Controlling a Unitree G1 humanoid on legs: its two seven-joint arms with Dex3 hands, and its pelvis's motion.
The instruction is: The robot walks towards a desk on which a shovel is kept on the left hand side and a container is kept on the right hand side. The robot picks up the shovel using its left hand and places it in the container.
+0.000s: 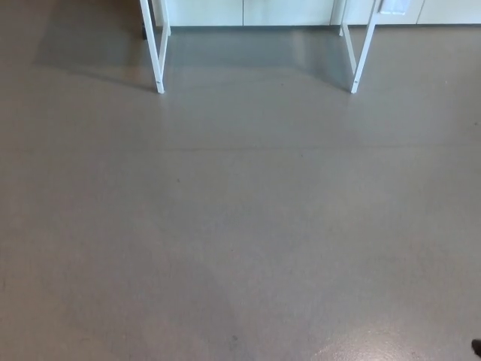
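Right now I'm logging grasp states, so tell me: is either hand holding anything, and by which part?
It cannot be told: neither hand is in view. The head view shows grey floor and white desk legs.

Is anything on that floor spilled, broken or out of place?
Nothing stands out. The grey floor shows no spill or debris, only soft shadows and a glare patch near the bottom right. Two pairs of white desk legs stand at the top, in front of pale cabinets. The desktop itself is out of frame.
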